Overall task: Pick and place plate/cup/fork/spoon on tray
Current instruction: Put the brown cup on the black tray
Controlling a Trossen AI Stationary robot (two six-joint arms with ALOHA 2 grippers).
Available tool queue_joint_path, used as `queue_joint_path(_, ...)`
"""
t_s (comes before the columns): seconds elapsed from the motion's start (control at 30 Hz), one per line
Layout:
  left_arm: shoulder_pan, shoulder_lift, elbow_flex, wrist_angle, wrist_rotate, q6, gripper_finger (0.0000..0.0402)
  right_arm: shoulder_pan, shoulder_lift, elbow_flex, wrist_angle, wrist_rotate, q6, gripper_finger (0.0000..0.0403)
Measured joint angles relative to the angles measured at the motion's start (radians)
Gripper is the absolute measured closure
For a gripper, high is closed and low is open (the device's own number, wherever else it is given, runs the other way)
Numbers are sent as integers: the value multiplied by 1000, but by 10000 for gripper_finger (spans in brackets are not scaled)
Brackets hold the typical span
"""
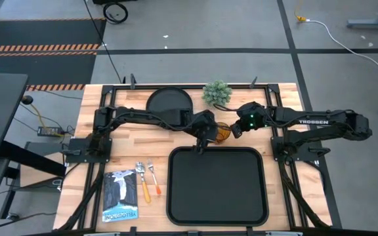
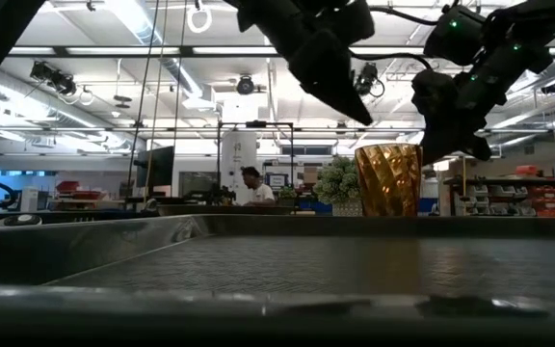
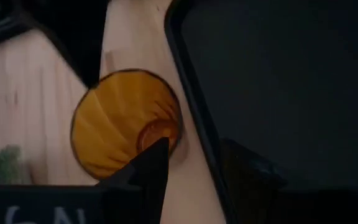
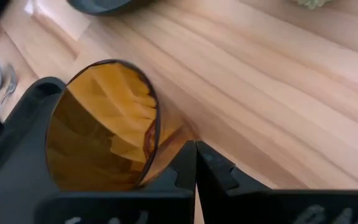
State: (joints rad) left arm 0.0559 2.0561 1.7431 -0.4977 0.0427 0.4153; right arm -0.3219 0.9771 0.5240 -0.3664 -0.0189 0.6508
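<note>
Green bushy plant (image 1: 216, 92) near table's (image 1: 287, 105) far edge, about mid-width. Blue-and-white printed packet (image 1: 121, 195) flat near left front corner, lettering along its front end. Floor beyond: hazard-striped mat (image 1: 41, 47), small wheel (image 1: 116, 12), white cable (image 1: 346, 40). Room behind table: person (image 2: 251, 187) seated at desk, ceiling strip lights (image 2: 114, 60), shelving (image 2: 538, 198) at right.

An amber-orange translucent ribbed tumbler (image 1: 223, 132) is seen beside a matte black rectangular tray (image 1: 216, 186). A round black plate (image 1: 168, 101), a green bushy plant (image 1: 216, 92) and orange-handled silver cutlery (image 1: 147, 178) are shown on pale striped wood (image 1: 287, 216).
</note>
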Motion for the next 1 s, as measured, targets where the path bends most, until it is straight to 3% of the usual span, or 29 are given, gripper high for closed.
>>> queue_joint_path(0.4, -11, 163, 291, -274, -54, 123, 246, -16, 24, 0, -76, 37, -19, 393)
queue_joint_path(0.67, -10, 186, 307, -303, -85, 154, 251, -21, 0, 0, -133, 99, 3, 393)
queue_joint_path(1.0, 1, 195, 306, -303, -96, 199, 300, -22, -21, 0, -146, 123, 8, 393)
